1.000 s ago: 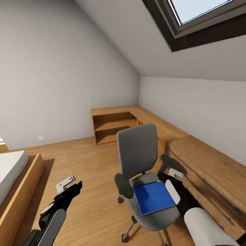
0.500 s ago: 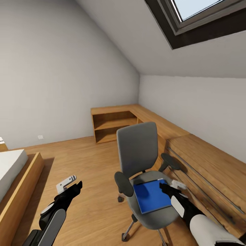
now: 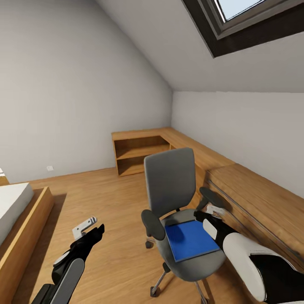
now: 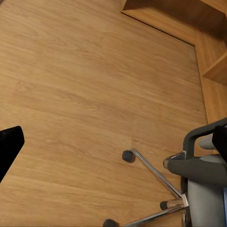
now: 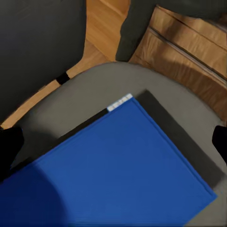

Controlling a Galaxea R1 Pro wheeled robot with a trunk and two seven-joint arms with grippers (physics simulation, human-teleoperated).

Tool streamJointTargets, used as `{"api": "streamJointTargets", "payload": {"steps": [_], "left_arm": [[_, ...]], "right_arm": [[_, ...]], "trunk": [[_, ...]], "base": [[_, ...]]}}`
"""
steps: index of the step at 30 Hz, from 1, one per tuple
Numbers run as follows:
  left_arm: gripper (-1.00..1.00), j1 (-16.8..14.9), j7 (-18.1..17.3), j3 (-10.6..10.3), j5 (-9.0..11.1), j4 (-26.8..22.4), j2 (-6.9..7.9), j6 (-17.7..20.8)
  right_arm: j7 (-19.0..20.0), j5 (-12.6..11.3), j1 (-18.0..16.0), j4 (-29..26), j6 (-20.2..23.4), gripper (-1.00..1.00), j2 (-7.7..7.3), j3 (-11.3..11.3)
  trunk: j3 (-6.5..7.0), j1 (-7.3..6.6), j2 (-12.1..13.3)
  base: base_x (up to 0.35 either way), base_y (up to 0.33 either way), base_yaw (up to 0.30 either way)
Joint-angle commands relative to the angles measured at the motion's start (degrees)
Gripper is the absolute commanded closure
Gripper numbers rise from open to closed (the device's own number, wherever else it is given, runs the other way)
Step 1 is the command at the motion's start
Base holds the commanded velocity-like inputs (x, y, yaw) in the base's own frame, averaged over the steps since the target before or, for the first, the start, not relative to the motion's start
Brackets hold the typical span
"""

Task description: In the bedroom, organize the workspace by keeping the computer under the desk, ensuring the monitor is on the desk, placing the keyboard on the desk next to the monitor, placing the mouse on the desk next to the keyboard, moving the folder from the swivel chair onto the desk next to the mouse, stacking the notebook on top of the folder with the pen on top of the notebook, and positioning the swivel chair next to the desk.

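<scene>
Folder [image 3: 190,241] lies flat on swivel chair [image 3: 169,184], under released right pincer [image 3: 202,217].

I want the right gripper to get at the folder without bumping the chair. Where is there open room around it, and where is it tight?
Open: the grey seat strip between the folder and the backrest of the swivel chair, and the floor on the left gripper side. Tight: the far armrest beside the wooden bench, where the right gripper sits.
</scene>
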Motion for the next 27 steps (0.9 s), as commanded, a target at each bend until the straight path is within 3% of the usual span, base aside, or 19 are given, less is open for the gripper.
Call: {"api": "streamJointTargets", "payload": {"steps": [1, 18, 27], "left_arm": [[-1.00, -0.1, 0.5, -0.1, 0.4, -0.1, 0.02, 0.1], [-1.00, 0.0, 0.5, 0.0, 0.4, -0.1, -0.07, 0.2], [-1.00, 0.0, 0.3, -0.2, 0.3, 0.9, -0.20, 0.2]], "right_arm": [[-0.2, -0.1, 0.0, 0.2, 0.3, -1.00, 0.23, 0.1], [0.4, -0.2, -0.1, 0.4, 0.0, -1.00, 0.46, 0.2], [0.4, 0.0, -0.1, 0.4, 0.0, -1.00, 0.24, 0.2]], "trunk": [[-0.24, 0.22, -0.5], [-3.30, 3.96, -7.3], [-3.30, 3.96, -7.3]], "base": [[0.000, 0.000, 0.000], [0.000, 0.000, 0.000], [0.000, 0.000, 0.000]]}}
